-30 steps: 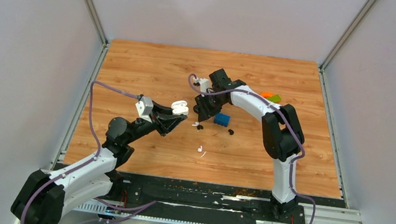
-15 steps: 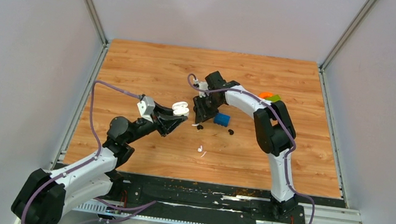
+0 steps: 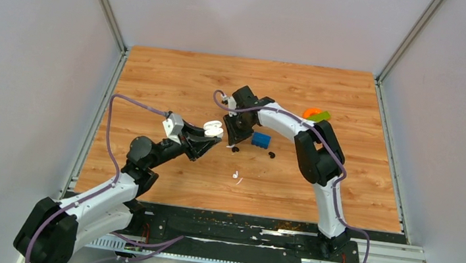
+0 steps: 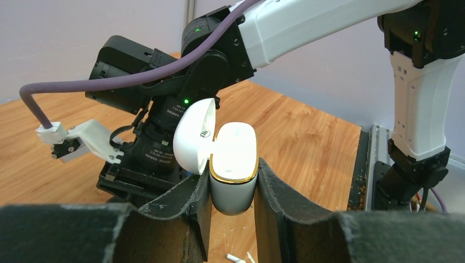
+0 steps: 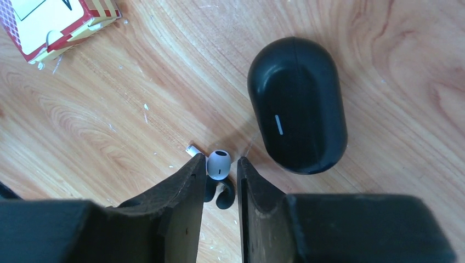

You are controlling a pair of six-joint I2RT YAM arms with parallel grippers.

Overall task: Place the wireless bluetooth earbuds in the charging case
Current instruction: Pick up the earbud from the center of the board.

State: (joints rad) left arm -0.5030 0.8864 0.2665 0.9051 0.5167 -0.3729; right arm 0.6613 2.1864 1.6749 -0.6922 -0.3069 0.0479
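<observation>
White earbud [image 5: 219, 164] has its pale silicone tip facing the camera and its stem end pointing left in the right wrist view. It sits right at the tips of the right jaws, over the wooden table [image 5: 109, 98]. The right jaws stand narrowly apart with the earbud in the gap; cannot tell whether they pinch it or only flank it. There is a dark curved shape lower in the same gap, possibly a black earbud, but the view is too poor to confirm. The black charging case [image 5: 297, 104] is closed, with a pale indicator bar on its face. It lies flat on the table just beside the jaw tips, not touching them. The white charging case [image 4: 233, 186] is held clear of the table in the left jaws, which pinch its lower body with one jaw pressed on each side. It has a gold rim at the mouth, and its lid [image 4: 193, 137] is hinged open to the left in the left wrist view. In the top view this case is near the right arm's wrist, with a small gap between. A second white earbud [image 3: 235, 173] lies loose on the table nearer the arm bases, with a thin white sliver [image 3: 240, 180] just beside it. A blue block [image 3: 260, 140] is just right of the right jaws, with a small black object [image 3: 271, 154] near it. Orange and green pieces [image 3: 316, 114] lie together, toward the far right.
</observation>
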